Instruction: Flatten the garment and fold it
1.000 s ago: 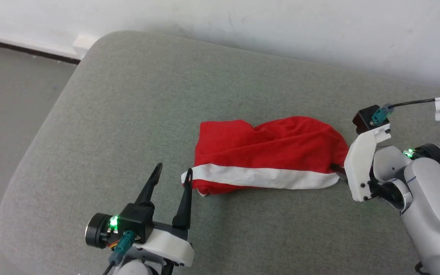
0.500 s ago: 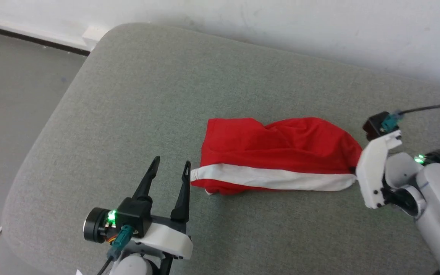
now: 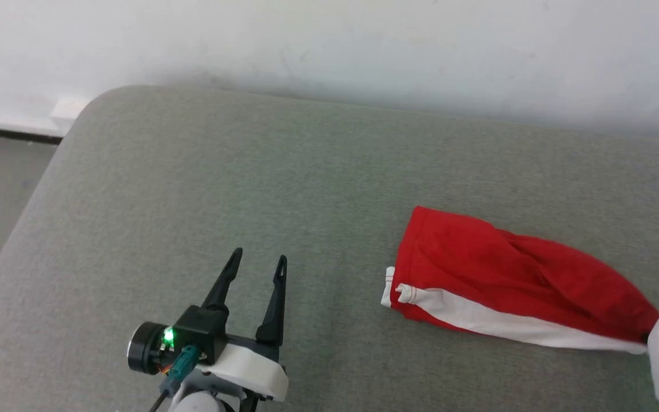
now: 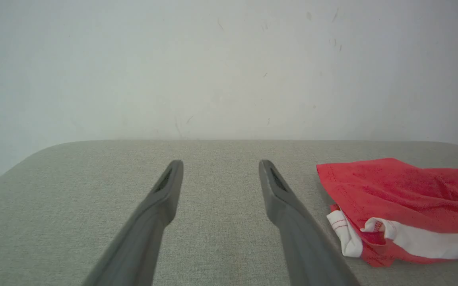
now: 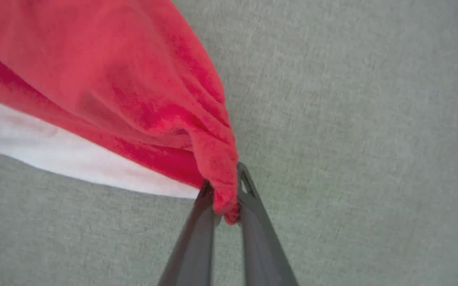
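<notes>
The shorts [image 3: 495,286] lie stretched left to right on the grey cushion [image 3: 221,171]. My right gripper [image 5: 225,180] pinches their right end. My left gripper [image 3: 259,256], spread wide, sits well left of the other end.

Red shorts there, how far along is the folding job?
Nothing is folded yet: the shorts lie bunched on the grey cushion. Done so far: the right tool has pinched one red end. The left tool hovers open, apart. Flattening and folding remain.
</notes>
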You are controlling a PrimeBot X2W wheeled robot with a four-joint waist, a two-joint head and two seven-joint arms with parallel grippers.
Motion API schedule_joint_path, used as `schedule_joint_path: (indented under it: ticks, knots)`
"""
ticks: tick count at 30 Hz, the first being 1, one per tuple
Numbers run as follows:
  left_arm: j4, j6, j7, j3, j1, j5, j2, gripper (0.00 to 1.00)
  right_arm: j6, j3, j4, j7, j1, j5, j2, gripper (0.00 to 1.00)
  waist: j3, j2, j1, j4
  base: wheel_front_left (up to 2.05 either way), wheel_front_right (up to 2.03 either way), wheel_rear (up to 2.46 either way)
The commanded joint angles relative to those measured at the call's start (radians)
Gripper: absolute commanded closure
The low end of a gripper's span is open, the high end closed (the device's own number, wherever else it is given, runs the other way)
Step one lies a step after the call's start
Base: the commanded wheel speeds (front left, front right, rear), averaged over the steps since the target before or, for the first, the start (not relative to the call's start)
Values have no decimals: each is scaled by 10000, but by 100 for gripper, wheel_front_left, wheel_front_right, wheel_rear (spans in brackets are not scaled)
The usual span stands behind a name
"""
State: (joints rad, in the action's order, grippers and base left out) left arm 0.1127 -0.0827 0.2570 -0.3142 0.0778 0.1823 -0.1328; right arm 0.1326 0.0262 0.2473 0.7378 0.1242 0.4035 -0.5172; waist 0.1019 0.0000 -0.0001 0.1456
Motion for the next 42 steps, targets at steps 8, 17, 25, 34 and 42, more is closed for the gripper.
schedule_joint_path:
  ticks: [8, 17, 25, 34, 42]
  knots:
    - [388, 398, 27, -208, -125, 119, 229, 0, -19, -847, -2235, -2121, -959, -487, 1507, 0, -306, 0, 1, -1081, 0, 0, 0]
    - [227, 1048, -2629, -956, -56, 1013, 428, 0, -19, -887, -3658, -6395, -1968, -887, 2351, 0, -164, 0, 1, -1808, 0, 0, 0]
    - [-111, 921, -4852, -1326, 303, 1329, 486, 0, -19, -878, -2750, -7950, -2606, -1923, 2608, 0, 137, 0, 1, -2207, 0, 0, 0]
    - [-149, 388, -5646, -1124, 767, 1346, 480, 0, -19, -880, -1805, -8631, -2360, -2111, 2812, 0, 423, 0, 1, -2568, 0, 0, 0]
    - [-41, 423, -6024, -1215, 1127, 1302, 327, 0, -19, -815, -1428, -8876, -2126, -2124, 2844, 0, 552, 0, 1, -2686, 0, 0, 0]
